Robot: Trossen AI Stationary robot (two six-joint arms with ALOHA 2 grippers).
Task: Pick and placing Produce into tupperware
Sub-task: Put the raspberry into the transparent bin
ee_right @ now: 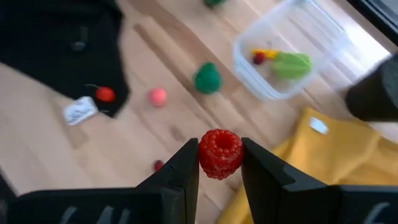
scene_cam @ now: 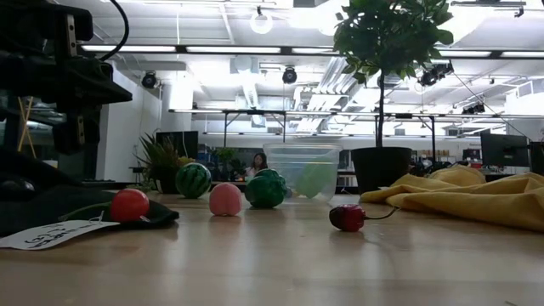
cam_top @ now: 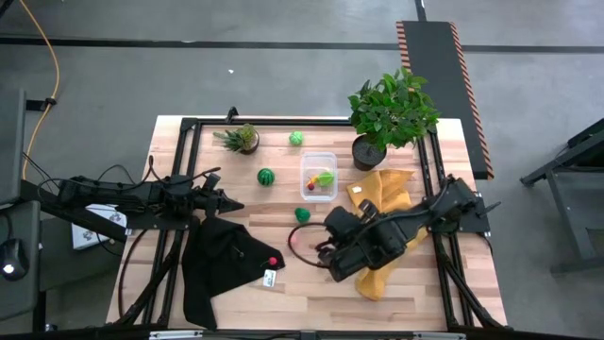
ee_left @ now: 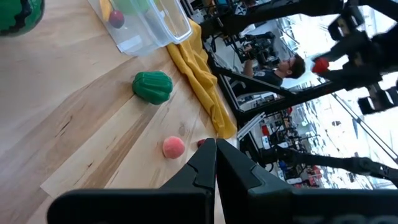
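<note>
The clear tupperware holds a yellow piece, a light-green leafy piece and a small red one. On the wood lie a striped melon, a green ball, a ribbed green piece, a pink ball and a dark red piece. A red cherry rests on the black cloth. My right gripper is up over the table's middle, shut on a red raspberry. My left gripper is shut and hovers by the black cloth's far edge. My right gripper pinches the red raspberry between its two fingers, one pad on each side of its body. The berry is lifted clear of the table, high above the wood, as the left wrist view also shows with the raspberry in the air.
A yellow cloth lies under my right arm. Two potted plants stand at the far edge. A white tag lies on the black cloth's corner. A black frame borders the table. Bare wood lies near the table's front.
</note>
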